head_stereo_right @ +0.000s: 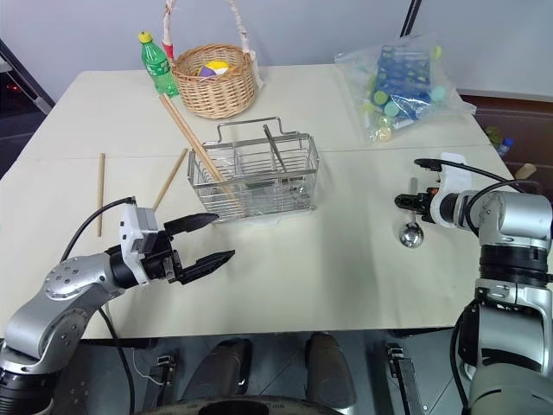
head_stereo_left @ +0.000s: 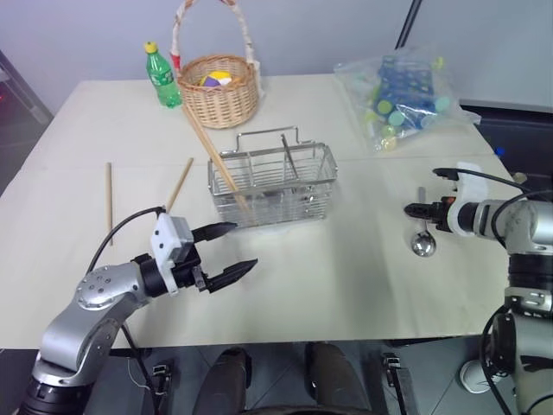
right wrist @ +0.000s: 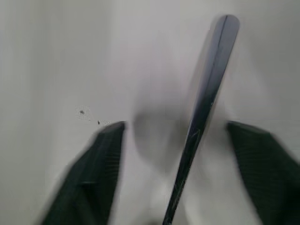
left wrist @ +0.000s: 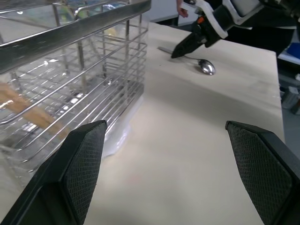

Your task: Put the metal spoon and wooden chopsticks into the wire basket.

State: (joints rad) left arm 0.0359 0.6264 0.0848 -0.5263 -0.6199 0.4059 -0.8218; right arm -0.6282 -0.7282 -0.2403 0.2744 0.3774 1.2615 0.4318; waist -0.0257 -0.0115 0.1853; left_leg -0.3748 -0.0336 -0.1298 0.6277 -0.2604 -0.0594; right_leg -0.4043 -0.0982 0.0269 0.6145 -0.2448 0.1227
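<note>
Cream table point(head_stereo_left: 346, 285): we see chopsticks in wire basket point(head_stereo_left: 272, 183), two chopsticks point(head_stereo_left: 109, 201) outside. Metal spoon point(head_stereo_left: 422, 239) on table between spread, ungripping right gripper point(right wrist: 176, 164) fingers. Left gripper point(head_stereo_left: 229, 251) spread, empty.

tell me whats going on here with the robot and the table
The robot's right tool is down over the metal spoon on the table, one finger on each side of the handle, not yet shut on it. The left tool hovers open near the wire basket, which already holds some chopsticks; two more lie on the table.
</note>
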